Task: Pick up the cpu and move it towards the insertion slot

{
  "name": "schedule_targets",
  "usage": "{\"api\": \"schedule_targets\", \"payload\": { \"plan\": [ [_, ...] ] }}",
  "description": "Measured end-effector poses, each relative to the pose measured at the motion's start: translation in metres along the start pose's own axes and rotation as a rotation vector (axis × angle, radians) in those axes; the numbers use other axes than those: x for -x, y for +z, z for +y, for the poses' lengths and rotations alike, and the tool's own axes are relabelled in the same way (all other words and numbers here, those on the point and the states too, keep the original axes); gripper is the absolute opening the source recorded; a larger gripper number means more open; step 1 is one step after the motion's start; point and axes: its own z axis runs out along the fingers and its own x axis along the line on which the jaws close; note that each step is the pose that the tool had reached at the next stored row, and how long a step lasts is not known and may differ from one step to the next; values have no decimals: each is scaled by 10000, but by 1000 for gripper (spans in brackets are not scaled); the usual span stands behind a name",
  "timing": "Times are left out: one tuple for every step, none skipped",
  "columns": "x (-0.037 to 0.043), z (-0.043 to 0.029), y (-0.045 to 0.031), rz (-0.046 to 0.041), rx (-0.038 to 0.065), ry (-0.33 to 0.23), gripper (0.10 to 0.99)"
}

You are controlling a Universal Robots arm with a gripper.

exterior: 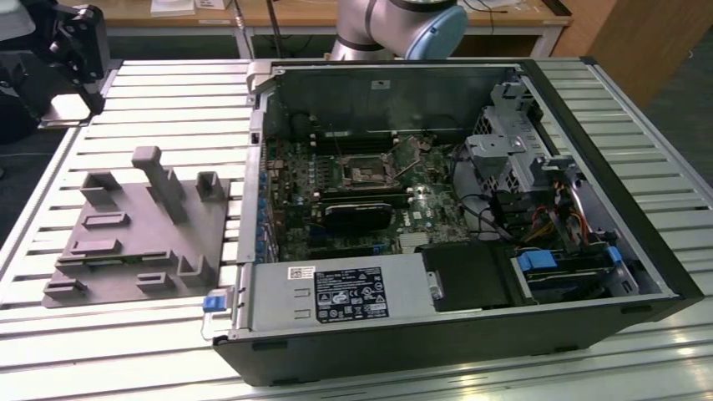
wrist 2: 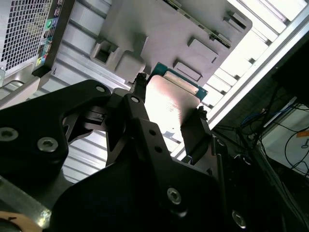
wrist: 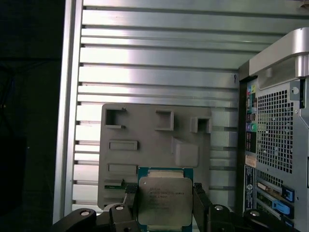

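My gripper [wrist: 165, 205] is shut on the cpu [wrist: 165, 199], a flat square chip with a silvery top and a green rim. One black finger [wrist: 130, 197] presses each of two opposite edges. In the second wrist view the cpu [wrist 2: 169, 104] shines between the fingers [wrist 2: 137, 99] of the gripper [wrist 2: 166, 113]. It hangs above the grey fixture plate [wrist: 154, 145], over the plate's edge, apart from it. The insertion slot [exterior: 365, 174] is a dark square framed by a metal bracket on the green board inside the open computer case [exterior: 446, 209].
The fixture plate [exterior: 134, 242] with upright blocks lies on the slatted metal table [exterior: 123, 342] at the exterior view's left of the case. The case's rear panel [wrist: 275, 135] stands beside the plate. A black fan card [exterior: 356, 215] sits below the slot. The arm's base [exterior: 402, 25] is behind the case.
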Motion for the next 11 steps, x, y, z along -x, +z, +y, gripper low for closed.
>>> {"api": "schedule_targets", "payload": {
  "plan": [
    [6, 0, 0, 0, 0, 0, 541],
    [12, 0, 0, 0, 0, 0, 541],
    [16, 0, 0, 0, 0, 1, 541],
    [19, 0, 1, -1, 1, 1, 541],
    [23, -1, 0, 0, 0, 0, 541],
    [27, 0, 0, 0, 0, 0, 541],
    [33, -1, 0, 0, 0, -1, 541],
    [40, -1, 0, 0, 0, -1, 541],
    [48, -1, 0, 1, 0, 0, 541],
    [56, -1, 0, 1, 0, 0, 541],
    [66, -2, 0, -1, 0, 0, 541]
  ]
}}
